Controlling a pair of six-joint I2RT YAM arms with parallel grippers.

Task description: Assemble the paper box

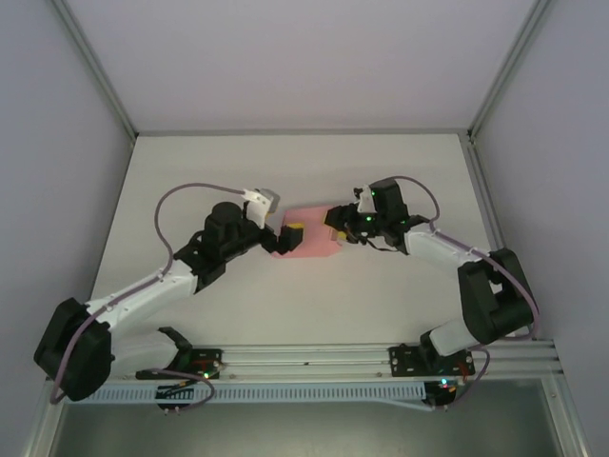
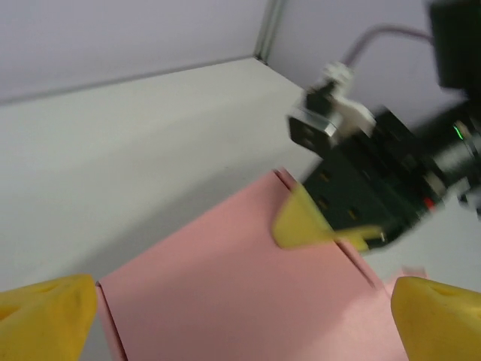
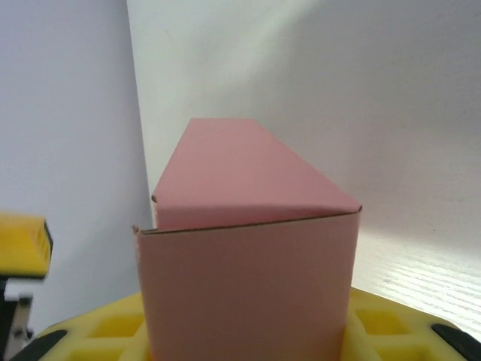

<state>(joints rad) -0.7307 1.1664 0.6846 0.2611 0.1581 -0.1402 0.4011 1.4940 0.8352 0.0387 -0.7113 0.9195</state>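
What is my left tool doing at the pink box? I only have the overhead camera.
Observer: The left wrist view shows the left tool wide open, one yellow finger at each side of the paper box.
Operator: And the right one?
Observer: The right tool is closed on the box's end, pads on both sides.
Operator: Is that end flap shut?
Observer: Folded across, with a thin gap at one corner.

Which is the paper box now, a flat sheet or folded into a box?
Folded: the paper box shows a top panel and a front panel meeting at an edge. Far end: cannot tell.
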